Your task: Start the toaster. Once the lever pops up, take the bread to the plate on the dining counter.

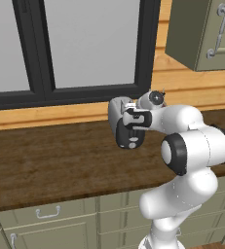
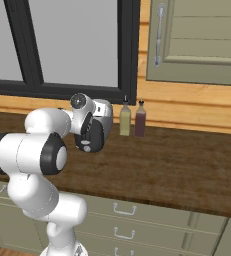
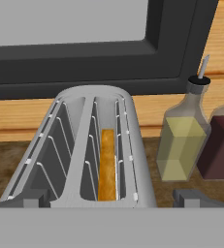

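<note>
Hand view close above toaster.

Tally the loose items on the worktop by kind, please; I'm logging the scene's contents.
Toaster: 1
Bread slice, in the toaster's right slot: 1
Bottle of yellow liquid: 1
Bottle of dark red liquid: 1
Total: 4

Kitchen: wooden worktop, drawers, toaster.

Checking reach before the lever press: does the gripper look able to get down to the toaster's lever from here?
Probably yes. The gripper hangs just above the toaster, with the bread in its right slot. The bottles stand off to one side, apart from it. The lever itself cannot be made out, so the final approach is uncertain.
</note>
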Tool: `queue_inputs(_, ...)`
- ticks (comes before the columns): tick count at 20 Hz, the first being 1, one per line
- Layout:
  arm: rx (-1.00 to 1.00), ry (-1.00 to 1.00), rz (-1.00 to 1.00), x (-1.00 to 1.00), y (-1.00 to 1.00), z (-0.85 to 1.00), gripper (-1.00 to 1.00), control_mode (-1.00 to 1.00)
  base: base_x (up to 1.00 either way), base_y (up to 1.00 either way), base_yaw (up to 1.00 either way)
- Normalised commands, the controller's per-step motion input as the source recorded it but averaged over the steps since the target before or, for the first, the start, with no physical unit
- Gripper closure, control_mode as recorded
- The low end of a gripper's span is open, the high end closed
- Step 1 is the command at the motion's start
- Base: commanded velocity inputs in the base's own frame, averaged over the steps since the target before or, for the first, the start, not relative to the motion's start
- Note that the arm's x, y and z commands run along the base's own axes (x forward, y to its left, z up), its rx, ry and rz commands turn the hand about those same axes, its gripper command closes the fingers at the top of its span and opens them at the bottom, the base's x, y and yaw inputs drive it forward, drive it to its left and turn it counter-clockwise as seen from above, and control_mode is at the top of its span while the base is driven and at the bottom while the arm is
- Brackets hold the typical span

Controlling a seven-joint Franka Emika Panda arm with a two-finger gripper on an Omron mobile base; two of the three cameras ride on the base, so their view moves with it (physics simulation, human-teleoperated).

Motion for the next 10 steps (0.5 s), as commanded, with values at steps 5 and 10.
queue_inputs(5,0.00,0.00,0.00,0.00,0.00,0.00,-1.00,-1.00,0.00,0.00,0.00)
queue_inputs(10,0.00,0.00,0.00,0.00,0.00,0.00,-1.00,-1.00,0.00,0.00,0.00)
